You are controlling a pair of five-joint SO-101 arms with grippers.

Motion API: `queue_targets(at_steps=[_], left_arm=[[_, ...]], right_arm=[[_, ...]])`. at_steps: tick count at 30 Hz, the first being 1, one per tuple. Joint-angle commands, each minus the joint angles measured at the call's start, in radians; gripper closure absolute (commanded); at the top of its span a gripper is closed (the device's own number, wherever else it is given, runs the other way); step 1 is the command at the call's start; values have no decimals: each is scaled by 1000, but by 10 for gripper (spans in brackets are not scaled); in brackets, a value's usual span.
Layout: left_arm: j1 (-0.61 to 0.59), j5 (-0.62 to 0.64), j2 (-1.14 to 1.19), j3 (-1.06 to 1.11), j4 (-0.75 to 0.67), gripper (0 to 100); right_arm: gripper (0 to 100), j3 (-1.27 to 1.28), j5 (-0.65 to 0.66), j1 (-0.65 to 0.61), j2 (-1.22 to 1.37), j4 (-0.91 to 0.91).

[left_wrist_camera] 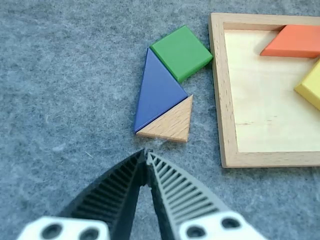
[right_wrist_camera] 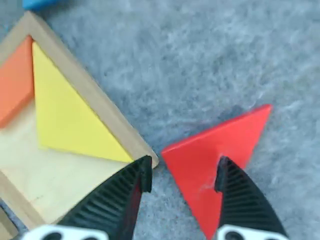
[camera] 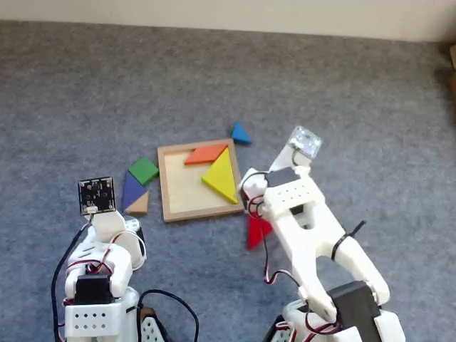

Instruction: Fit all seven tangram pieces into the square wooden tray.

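Observation:
The square wooden tray (camera: pixel 162 187) lies mid-table and holds an orange piece (camera: pixel 206 153) and a yellow triangle (camera: pixel 222 177). Left of it, touching one another, are a green square (left_wrist_camera: pixel 181 52), a dark blue triangle (left_wrist_camera: pixel 159 92) and a plain wood triangle (left_wrist_camera: pixel 172 125). My left gripper (left_wrist_camera: pixel 146 156) is shut and empty, just short of the wood triangle. A red triangle (right_wrist_camera: pixel 215 150) lies flat on the carpet off the tray's near right corner. My right gripper (right_wrist_camera: pixel 182 172) is open above it, one finger over the red piece, the other by the tray corner (right_wrist_camera: pixel 150 156).
A small light blue triangle (camera: pixel 240 133) sits on the carpet beyond the tray's far right corner. Grey carpet covers the whole table, with open room to the far left and far right. The right arm (camera: pixel 313 228) overhangs the red triangle.

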Motion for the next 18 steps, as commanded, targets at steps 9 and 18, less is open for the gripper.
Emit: queue_targets(at_steps=[9,18], left_arm=[[-15,-6,-2,21,3,995],[-15,-6,-2,21,3,995]], right_arm=[[699,-1,15,-12,-50,-1],[659,-1,20,-13,-47,-2]])
